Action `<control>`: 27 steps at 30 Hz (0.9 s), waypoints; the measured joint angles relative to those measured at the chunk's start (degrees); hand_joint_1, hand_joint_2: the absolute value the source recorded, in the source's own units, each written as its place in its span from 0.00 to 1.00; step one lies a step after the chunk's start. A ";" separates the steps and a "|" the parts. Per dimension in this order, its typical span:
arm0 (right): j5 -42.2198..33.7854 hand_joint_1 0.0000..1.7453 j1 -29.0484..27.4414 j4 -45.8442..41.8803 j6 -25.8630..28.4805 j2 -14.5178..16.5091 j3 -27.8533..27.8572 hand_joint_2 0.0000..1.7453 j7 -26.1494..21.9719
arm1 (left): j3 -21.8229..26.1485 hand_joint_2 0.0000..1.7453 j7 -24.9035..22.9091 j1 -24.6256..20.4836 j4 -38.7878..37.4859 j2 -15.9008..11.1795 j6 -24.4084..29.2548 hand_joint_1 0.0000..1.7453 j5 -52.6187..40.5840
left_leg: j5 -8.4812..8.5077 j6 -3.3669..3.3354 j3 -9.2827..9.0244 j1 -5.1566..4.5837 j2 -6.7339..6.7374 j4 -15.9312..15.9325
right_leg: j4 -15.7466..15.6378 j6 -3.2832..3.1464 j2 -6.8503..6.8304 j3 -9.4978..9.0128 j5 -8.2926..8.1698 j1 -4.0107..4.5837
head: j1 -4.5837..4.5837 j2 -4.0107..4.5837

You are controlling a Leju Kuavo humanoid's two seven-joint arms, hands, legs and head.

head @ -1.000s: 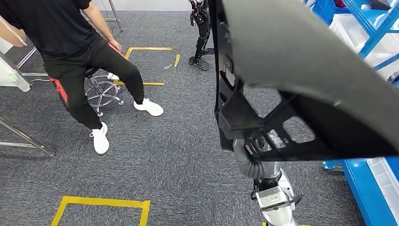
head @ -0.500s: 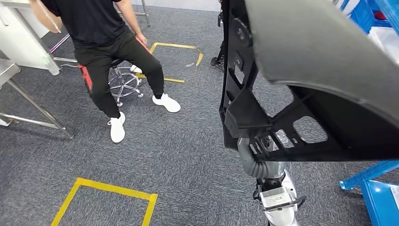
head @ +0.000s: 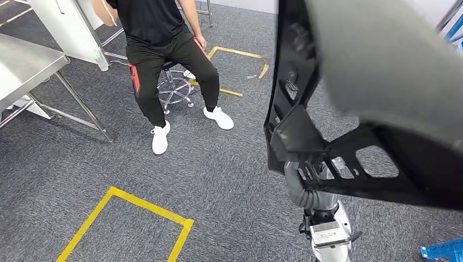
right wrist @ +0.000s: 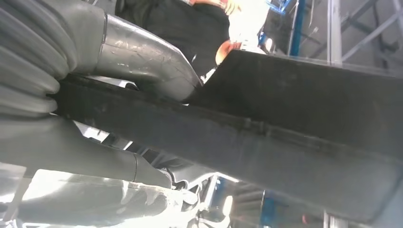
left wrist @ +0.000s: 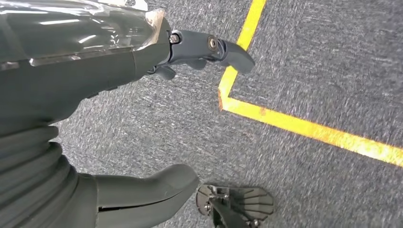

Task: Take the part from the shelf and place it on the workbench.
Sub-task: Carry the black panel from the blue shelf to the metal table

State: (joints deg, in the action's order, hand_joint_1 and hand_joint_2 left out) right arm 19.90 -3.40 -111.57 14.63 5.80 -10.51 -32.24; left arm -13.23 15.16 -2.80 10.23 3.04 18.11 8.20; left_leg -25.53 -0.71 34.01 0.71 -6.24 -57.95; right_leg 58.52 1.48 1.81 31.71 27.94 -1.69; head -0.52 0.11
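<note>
A large black moulded part (head: 382, 82) with ribbed cut-outs stands close in front of the head view, covering its right half. My right hand (head: 303, 188) grips its lower edge from underneath, arm raised. In the right wrist view the thumb (right wrist: 142, 57) presses over the part's dark rim (right wrist: 294, 128). My left hand (left wrist: 95, 71) hangs over the carpet, fingers (left wrist: 209, 45) apart and holding nothing. The metal workbench (head: 22, 65) stands at the far left, its top bare where it shows.
A person (head: 164, 33) in black sits on a wheeled stool (head: 174, 90) ahead, just right of the workbench's legs (head: 82, 109). Yellow tape (head: 136, 204) marks squares on the grey carpet. A blue shelf corner (head: 442, 251) shows at the lower right.
The whole view has swung left: the person and tape marks slid right, the workbench came in at the left, the blue shelving left. The part stays in my right hand.
</note>
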 joint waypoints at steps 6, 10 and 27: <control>-0.58 1.00 -0.09 -0.66 -0.58 0.22 0.22 1.00 0.36 | -0.02 1.00 0.40 -0.21 -0.05 0.09 -0.02 0.00 0.00 | -7.54 0.79 8.06 0.10 5.81 -15.73 | -0.13 -1.77 -3.60 0.06 0.10 0.62 | 0.43 0.00; -0.69 1.00 -0.03 -0.69 -1.20 0.31 0.42 1.00 0.43 | -0.02 1.00 0.48 -0.15 -0.05 -0.03 0.04 0.00 0.01 | -2.38 -0.48 3.83 -0.47 8.03 -7.50 | -0.13 -2.01 -6.03 -0.23 0.40 1.16 | 0.44 0.00; -2.10 1.00 -0.22 -0.65 -2.63 0.45 0.58 1.00 0.02 | 0.09 1.00 0.27 -0.24 -0.07 0.18 0.41 0.00 0.85 | 0.02 -1.53 -0.45 -0.57 0.47 0.13 | 1.17 1.23 0.56 0.87 0.47 0.24 | 0.00 0.00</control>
State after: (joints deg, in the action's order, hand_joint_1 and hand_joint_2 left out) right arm 17.80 -3.62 -112.22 11.99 6.25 -9.93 -32.22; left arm -13.14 15.44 -3.05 10.16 3.22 18.52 9.05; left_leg -25.51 -2.24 33.56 0.14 -5.77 -57.82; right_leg 59.70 2.72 2.37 32.58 28.41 -1.45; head -0.52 0.11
